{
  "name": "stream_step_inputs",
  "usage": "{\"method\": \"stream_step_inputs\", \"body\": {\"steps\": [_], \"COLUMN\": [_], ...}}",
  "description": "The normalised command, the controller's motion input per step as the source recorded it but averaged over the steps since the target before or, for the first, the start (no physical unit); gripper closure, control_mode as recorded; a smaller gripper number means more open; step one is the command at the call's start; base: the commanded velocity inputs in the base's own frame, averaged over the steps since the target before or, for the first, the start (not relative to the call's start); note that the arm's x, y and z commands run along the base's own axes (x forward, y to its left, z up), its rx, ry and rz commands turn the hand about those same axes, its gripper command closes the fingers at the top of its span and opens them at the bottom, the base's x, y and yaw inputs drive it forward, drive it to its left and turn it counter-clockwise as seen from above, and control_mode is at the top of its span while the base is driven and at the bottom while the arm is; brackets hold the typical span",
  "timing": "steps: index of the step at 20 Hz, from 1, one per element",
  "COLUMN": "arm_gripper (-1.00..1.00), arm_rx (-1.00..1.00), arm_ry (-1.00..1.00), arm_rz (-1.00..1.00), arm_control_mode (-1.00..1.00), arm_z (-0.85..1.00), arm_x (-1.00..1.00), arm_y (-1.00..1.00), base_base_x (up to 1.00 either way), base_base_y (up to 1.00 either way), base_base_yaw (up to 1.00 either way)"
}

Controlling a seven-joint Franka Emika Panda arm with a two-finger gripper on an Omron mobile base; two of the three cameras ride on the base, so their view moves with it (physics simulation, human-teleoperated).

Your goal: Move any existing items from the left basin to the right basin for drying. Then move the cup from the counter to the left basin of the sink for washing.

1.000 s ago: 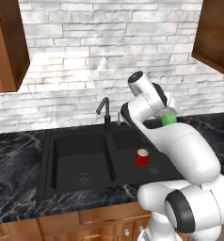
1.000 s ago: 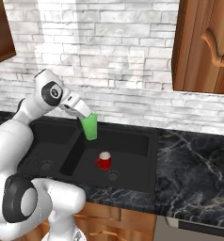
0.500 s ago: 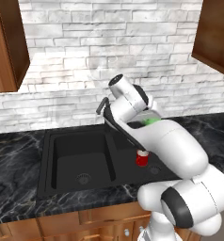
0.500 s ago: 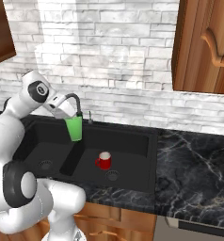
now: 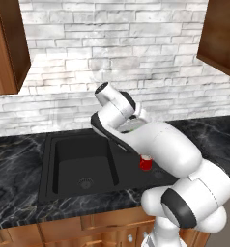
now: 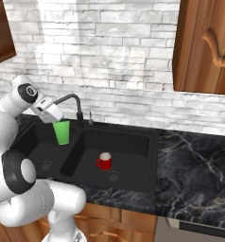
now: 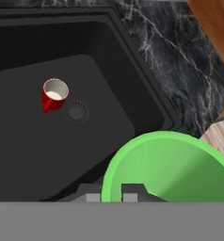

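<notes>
Table: in your right base view the black marble table (image 6: 199, 189) runs along the front edge nearest you, thin pale veins across it.
Red cup: you can see the red cup (image 6: 104, 161) upright on the floor of the right basin (image 6: 128, 144), just beside the round drain (image 6: 113, 177). In the hand view the same cup (image 7: 53, 95) shows its white inside, apart from everything else.
Sink: the sink (image 5: 51, 169) is matte black, two square halves parted by a ridge — the left basin (image 5: 85, 166) lies bare around its grey drain (image 5: 85, 183).
Green cup: your green cup (image 6: 62, 132) hangs in the air above the left half of the sink, upright, clear of the basin floor. Its rim (image 7: 168, 167) fills the lower right of the hand view.
End effector: the end effector (image 6: 55, 118) is clamped on the green cup at its top — jaws narrow, cup carried.
Faucet: the slim curved faucet (image 6: 76, 106) stands at the back ridge, just beside the cup.
Wall: white brick wall (image 5: 112, 53) behind, wooden cabinets (image 6: 206, 45) to the sides.
</notes>
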Motion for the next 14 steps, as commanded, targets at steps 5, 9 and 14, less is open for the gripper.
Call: {"method": "stream_step_inputs", "body": {"steps": [5, 9, 14], "arm_gripper": [1.0, 1.0, 1.0], "arm_rx": [0.0, 0.0, 0.0], "arm_ry": [0.03, 0.0, 0.0], "arm_rz": [0.06, 0.02, 0.0], "arm_control_mode": [-1.0, -1.0, -1.0], "arm_z": [-0.22, -0.28, -0.31], "arm_x": [-0.05, 0.0, 0.0], "arm_y": [0.34, 0.43, 0.51], "base_base_x": [0.0, 0.0, 0.0], "base_base_y": [0.0, 0.0, 0.0], "base_base_yaw": [0.0, 0.0, 0.0]}}
